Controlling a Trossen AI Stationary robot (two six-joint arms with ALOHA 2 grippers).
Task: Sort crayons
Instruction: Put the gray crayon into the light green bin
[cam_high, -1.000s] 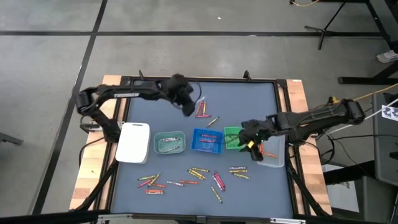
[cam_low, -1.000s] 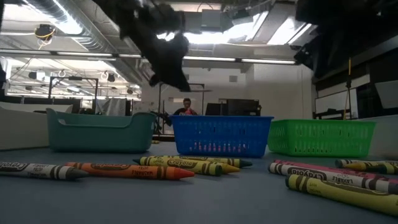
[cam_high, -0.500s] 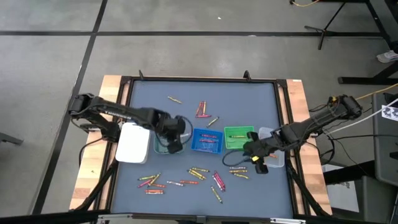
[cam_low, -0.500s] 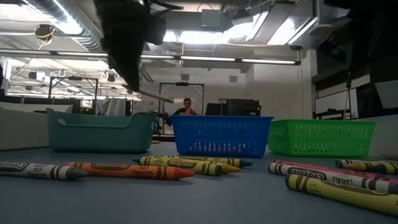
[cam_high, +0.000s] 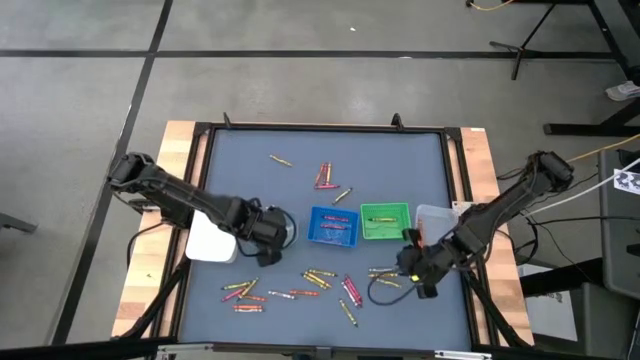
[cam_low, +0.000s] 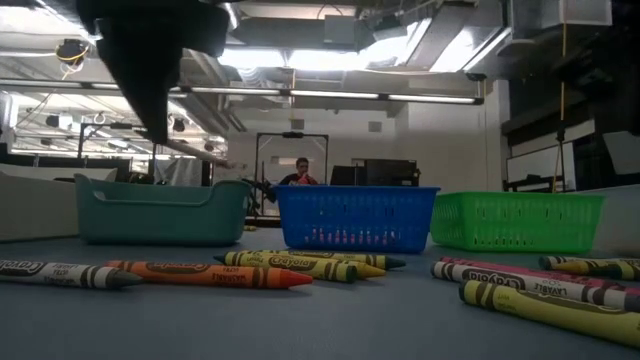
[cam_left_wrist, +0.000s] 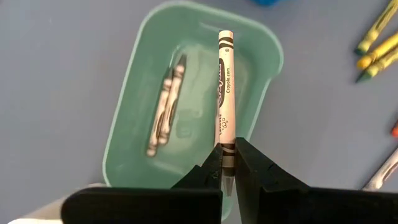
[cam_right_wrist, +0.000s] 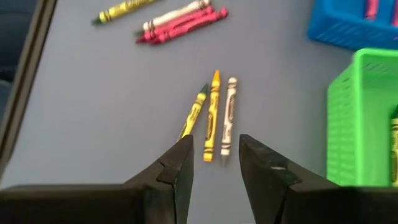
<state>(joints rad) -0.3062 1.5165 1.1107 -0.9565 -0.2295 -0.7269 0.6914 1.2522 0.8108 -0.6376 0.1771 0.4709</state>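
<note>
My left gripper (cam_high: 264, 234) hangs over the teal tray (cam_left_wrist: 132, 144), shut on a grey-white crayon (cam_left_wrist: 225, 87). Two grey crayons (cam_left_wrist: 165, 109) lie on the tray's floor. In the low view the crayon (cam_low: 205, 155) sticks out from the dark left gripper (cam_low: 158, 132) above the teal tray (cam_low: 160, 210). My right gripper (cam_right_wrist: 214, 163) stands open above three loose crayons (cam_right_wrist: 213, 115) on the mat: one green-yellow, one yellow, one white. It is near the green tray (cam_right_wrist: 364, 118) and touches nothing. My left gripper pinches the crayon's one end (cam_left_wrist: 227, 149) between its two fingers. The fingers slant down from above, and the crayon runs on forward from their tips. The crayon is lifted clear, its free end over the teal tray's inside.
In a row stand a white tray (cam_high: 213, 238), a blue tray (cam_high: 333, 225), a green tray (cam_high: 383, 220) and a clear tray (cam_high: 437, 218). Loose crayons lie near the front edge (cam_high: 320, 278) and farther back (cam_high: 322, 177). A person shows in the room behind (cam_low: 299, 172).
My left gripper has swung from the table's far middle toward the near left, turning as it went, and now hangs over the teal tray with the crayon still held. My right gripper has gone from beside the green tray toward the near edge, over loose crayons, staying open.
</note>
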